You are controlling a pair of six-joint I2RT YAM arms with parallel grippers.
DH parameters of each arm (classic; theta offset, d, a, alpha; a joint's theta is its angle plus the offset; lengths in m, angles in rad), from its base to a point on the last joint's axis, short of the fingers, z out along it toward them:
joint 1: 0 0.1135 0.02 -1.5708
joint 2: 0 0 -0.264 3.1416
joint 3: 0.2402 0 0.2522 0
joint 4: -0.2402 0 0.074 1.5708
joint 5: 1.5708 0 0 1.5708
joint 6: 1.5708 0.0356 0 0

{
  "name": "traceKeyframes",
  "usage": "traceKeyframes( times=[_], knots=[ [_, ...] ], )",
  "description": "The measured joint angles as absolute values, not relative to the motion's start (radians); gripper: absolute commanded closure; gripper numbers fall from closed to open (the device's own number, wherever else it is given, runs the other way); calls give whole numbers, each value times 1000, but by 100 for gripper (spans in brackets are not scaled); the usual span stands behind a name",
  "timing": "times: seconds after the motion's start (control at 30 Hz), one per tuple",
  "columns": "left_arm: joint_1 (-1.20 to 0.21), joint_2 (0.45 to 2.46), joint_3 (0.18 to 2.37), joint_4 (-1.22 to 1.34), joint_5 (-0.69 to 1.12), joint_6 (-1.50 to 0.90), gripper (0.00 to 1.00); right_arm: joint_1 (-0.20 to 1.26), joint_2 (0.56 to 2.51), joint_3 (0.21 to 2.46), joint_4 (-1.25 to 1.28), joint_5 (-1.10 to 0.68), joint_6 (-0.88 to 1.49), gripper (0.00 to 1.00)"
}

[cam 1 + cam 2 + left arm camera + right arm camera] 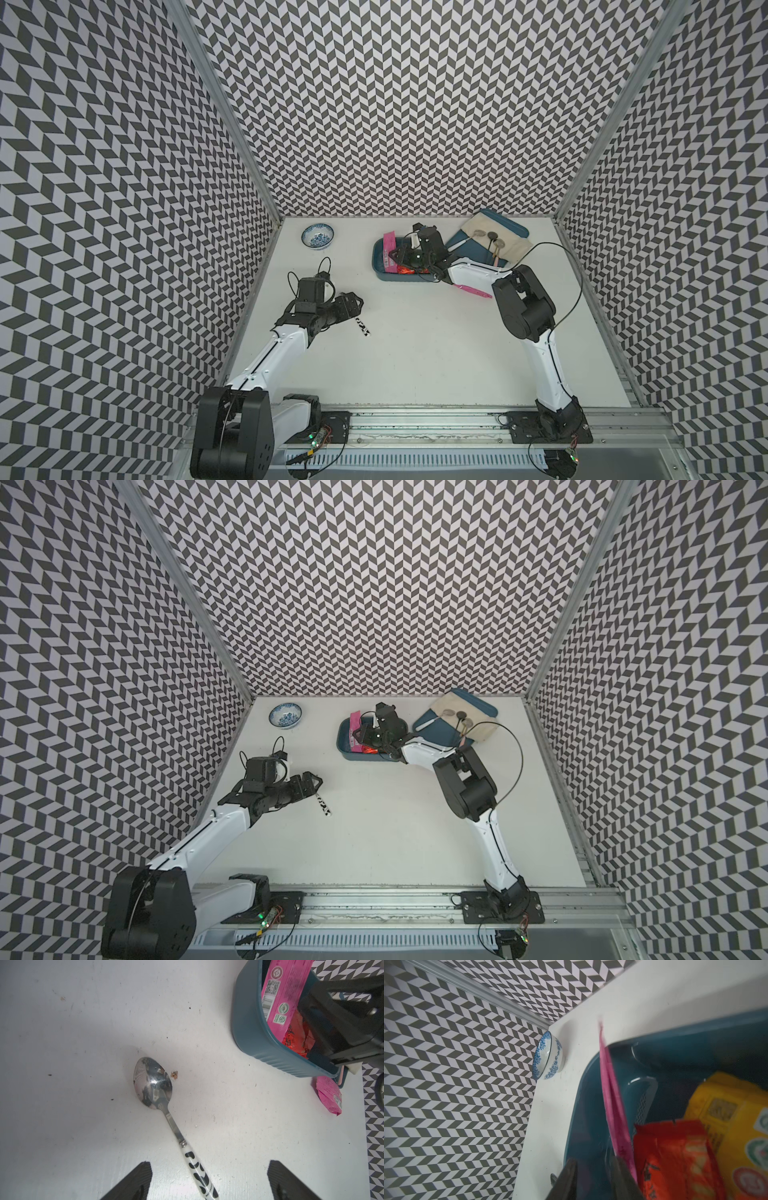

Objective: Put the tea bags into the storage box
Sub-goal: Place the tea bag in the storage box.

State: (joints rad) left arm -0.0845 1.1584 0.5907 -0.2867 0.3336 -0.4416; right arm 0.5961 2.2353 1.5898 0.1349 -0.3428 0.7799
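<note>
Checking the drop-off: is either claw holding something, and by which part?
Left claw is open and empty. Right claw is inside the box beside a pink tea bag; a grip cannot be told.

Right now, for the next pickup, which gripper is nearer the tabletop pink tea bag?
Right. Right gripper is in the storage box beside the tabletop tea bag; left gripper hovers by the spoon.

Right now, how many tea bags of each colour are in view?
Pink: 2, leaning pink tea bag in the storage box, loose pink tea bag on the table.
Yellow-orange: 1, yellow-orange tea bag in the box.
Red foil: 1 clear, red foil tea bag in the box.
Total: 4 in view.
</note>
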Motion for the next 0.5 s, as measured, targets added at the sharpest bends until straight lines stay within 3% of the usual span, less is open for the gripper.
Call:
traceKeyframes(
  times=[0.5],
  knots=[
    [-84, 1208, 591, -283, 363, -449, 8, 505, 1903, 1359, 59, -251, 678, 67]
  ],
)
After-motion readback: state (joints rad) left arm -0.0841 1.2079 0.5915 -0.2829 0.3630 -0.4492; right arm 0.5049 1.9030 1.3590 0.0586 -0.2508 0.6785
